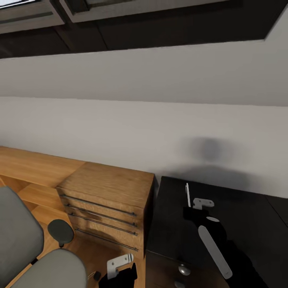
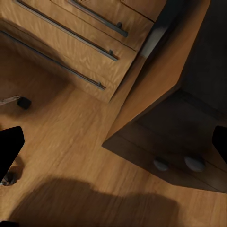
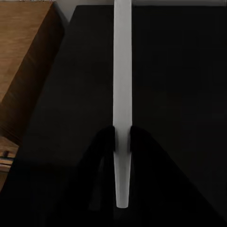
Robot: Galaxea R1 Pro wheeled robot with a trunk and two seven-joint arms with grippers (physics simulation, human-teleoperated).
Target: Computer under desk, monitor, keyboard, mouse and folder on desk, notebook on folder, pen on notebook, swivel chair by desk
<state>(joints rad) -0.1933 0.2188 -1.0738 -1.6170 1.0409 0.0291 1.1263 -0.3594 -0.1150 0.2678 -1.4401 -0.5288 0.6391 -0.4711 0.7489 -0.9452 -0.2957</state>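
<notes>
Here, leftmost from the table [image 1: 248,224], the swivel chair [image 1: 24,248] stands on wood floor [image 2: 66,156] beside the light-wood chest [image 1: 108,200]. The left claw [image 1: 120,266] hangs low over that floor, off the table's drawer corner; its fingers stand well apart, holding nothing. Over the bare black tabletop, the right claw [image 1: 191,210] is clamped on the pen [image 3: 122,94], long axis pointing toward the wall [image 1: 160,132]. The left wrist view shows the table's round knobs [image 2: 194,163].
</notes>
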